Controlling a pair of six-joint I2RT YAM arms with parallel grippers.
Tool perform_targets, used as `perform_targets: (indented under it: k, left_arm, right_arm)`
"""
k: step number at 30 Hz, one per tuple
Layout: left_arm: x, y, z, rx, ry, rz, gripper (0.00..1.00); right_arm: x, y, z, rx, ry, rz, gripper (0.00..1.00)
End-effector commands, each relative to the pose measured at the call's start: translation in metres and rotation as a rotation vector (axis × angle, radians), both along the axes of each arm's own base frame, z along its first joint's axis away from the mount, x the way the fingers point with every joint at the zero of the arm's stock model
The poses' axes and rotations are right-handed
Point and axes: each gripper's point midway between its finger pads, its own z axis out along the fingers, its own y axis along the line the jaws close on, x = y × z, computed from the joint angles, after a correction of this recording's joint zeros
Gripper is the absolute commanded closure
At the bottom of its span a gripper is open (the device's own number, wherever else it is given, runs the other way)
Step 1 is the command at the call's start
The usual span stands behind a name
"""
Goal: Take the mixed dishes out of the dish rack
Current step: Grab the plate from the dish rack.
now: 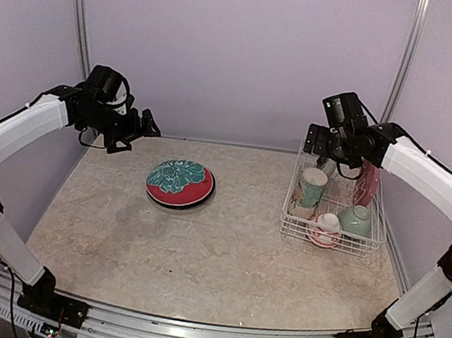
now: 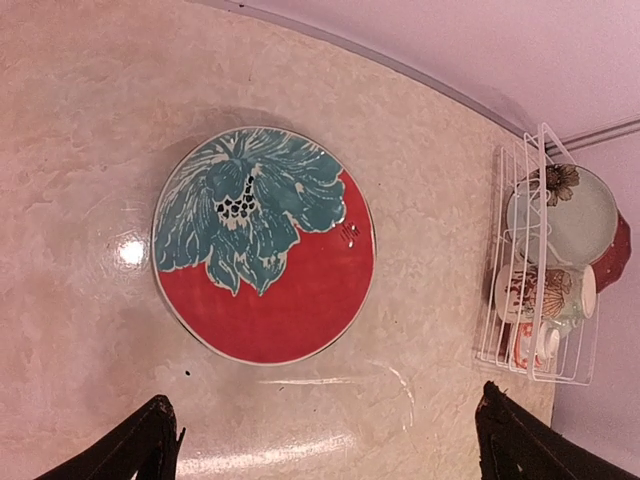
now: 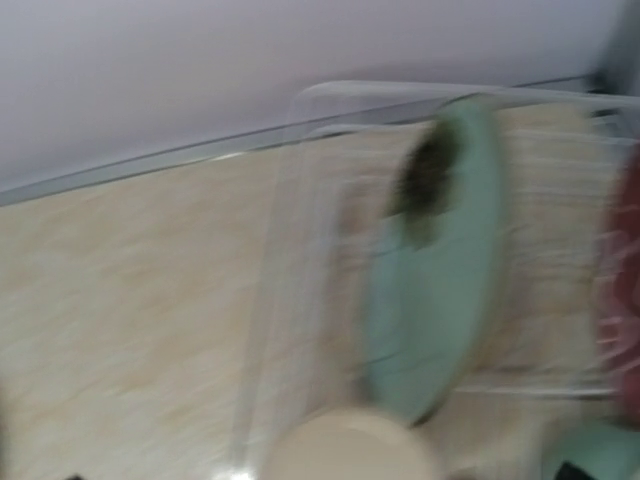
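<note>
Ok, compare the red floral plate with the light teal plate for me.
The red floral plate lies flat on the table, outside the dish rack; the light teal plate stands on edge inside it. The red floral plate carries a big teal flower on red; the light teal plate is pale with one small dark flower. Both are round and floral.

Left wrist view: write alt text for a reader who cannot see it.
A red plate with a large teal flower lies flat on a pale table, mid-picture. At the right edge a white wire rack holds a pale teal plate on edge and a mug. The left claw is open and empty, dark fingers in the bottom corners.
</note>
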Motion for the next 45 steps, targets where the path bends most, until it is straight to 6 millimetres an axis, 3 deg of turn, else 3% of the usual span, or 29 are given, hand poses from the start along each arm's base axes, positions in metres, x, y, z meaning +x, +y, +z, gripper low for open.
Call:
perform_targets:
  k: [1,12,15,18,25,30,40,45]
  left_arm:
    - [-0.004,0.004,0.016,0.001,-0.069,0.013,0.01]
    - [-0.013,-0.004,0.032,-0.061,-0.082,-0.025,0.01]
    - [-0.014,-0.004,0.034,-0.073,-0.082,-0.028,0.01]
    - [-0.014,-0.003,0.035,-0.087,-0.079,-0.025,0.01]
    - [-0.011,0.003,0.036,-0.120,-0.070,-0.017,0.01]
    - [-0.010,0.005,0.037,-0.160,-0.062,-0.015,0.01]
    - [-0.009,0.009,0.041,-0.183,-0.066,-0.008,0.01]
    - [-0.009,0.009,0.042,-0.193,-0.064,-0.010,0.01]
  right_arm:
    - [0.008,-0.050,-0.013,-0.225,0.089,-0.181,0.00]
    - [0.062,-0.089,-0.041,-0.340,0.202,-0.339,0.06]
    - [0.076,-0.092,-0.049,-0.338,0.215,-0.368,0.12]
    - [0.086,-0.096,-0.057,-0.345,0.222,-0.408,0.26]
    - [0.095,-0.116,-0.077,-0.405,0.270,-0.515,0.39]
    - [0.102,-0.115,-0.092,-0.382,0.284,-0.517,0.50]
    - [0.108,-0.113,-0.102,-0.376,0.294,-0.537,0.80]
    - [0.112,-0.112,-0.096,-0.375,0.284,-0.529,0.93]
